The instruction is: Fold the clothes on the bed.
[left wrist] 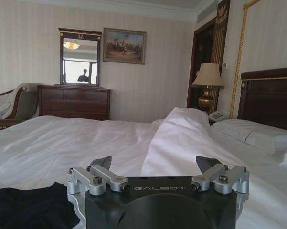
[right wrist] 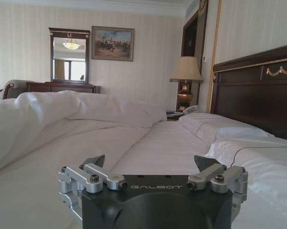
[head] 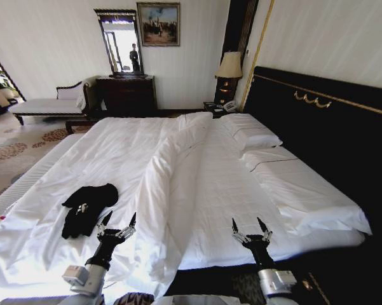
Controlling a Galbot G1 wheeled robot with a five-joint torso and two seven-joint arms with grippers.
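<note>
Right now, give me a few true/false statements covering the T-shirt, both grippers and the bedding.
1. The black T-shirt lies crumpled on the bed. True.
2. The left gripper holds the T-shirt. False: its fingers are open, just beside the shirt.
3. The right gripper is open over white bedding. True.
4. The duvet lies flat. False: it is bunched into a ridge along the middle.
5. Pillows lie by the headboard. True.

Black T-shirt (head: 88, 208) with white lettering, at eight o'clock on the white bed (head: 210, 190). Faint woven stripes across the white duvet (head: 171, 184). Dark headboard (head: 330, 127) with gold trim at three o'clock. Black-and-silver left pincer (head: 119, 223) and right pincer (head: 251, 227).
</note>
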